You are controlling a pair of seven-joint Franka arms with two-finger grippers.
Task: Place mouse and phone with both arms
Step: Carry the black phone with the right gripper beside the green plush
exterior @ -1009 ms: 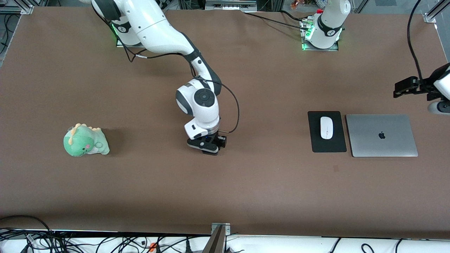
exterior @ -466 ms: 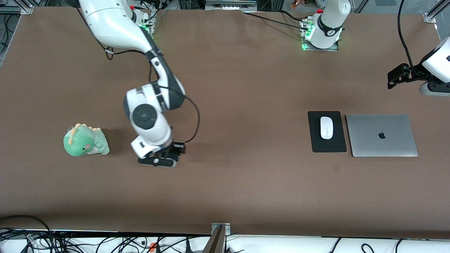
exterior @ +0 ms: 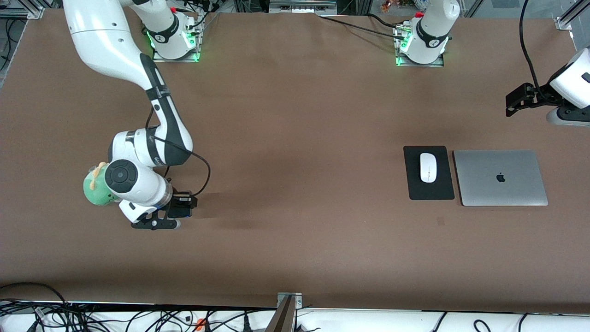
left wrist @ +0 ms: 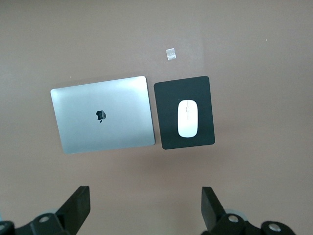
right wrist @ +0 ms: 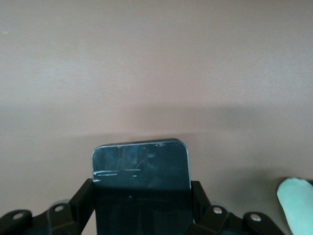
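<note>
Your right claw (exterior: 159,220) is closed on the phone (right wrist: 141,169). You see this best in the right wrist view, where the black glossy slab sits between the two fingers (right wrist: 82,203) and sticks out past them. In the front view this claw hangs over the brown table (exterior: 295,258) at the right arm's end, just beside a green plush dinosaur (exterior: 94,186). The arm's white wrist covers part of the toy there, and in the right wrist view only a pale green corner of it shows. I cannot tell from these pictures if the phone touches the table.

Your left claw (left wrist: 144,208) is open, with its two black fingers (left wrist: 78,203) well apart, and it holds nothing. It is up in the air at the left arm's end of the table, and that arm waits there. Its wrist camera looks down on the white mouse (exterior: 427,167), which lies in the middle of a black mouse pad (exterior: 428,190). A closed silver laptop (exterior: 500,177) lies just beside the pad, toward the left arm's end. A small pale square mark (left wrist: 170,54) is on the table near the pad, nearer to the front camera.
</note>
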